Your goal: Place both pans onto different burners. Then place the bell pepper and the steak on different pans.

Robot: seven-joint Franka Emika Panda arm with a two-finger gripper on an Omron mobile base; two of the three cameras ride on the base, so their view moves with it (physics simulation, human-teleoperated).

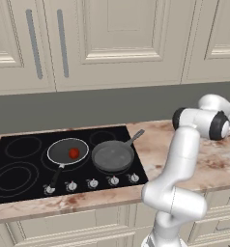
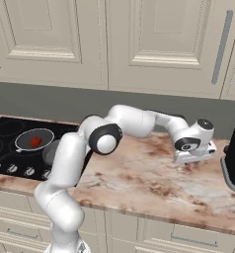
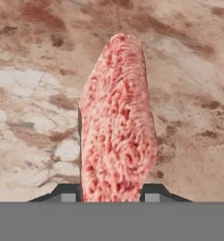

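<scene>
Pincer (image 3: 111, 196) at the bottom of my hand view is clamped on the steak (image 3: 117, 122), which stands up through the middle of the frame over the marbled worktop (image 3: 29, 94). On my left base view, the bell pepper (image 1: 74, 153) sits in the shallow pan (image 1: 67, 150) at centre-left of the cooktop (image 1: 20, 164), the grey pan (image 1: 112, 156) just right of it.

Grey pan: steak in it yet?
No. The grey pan sits bare on the cooktop, while the steak stands between the hand's fingertips over the marble counter.
</scene>
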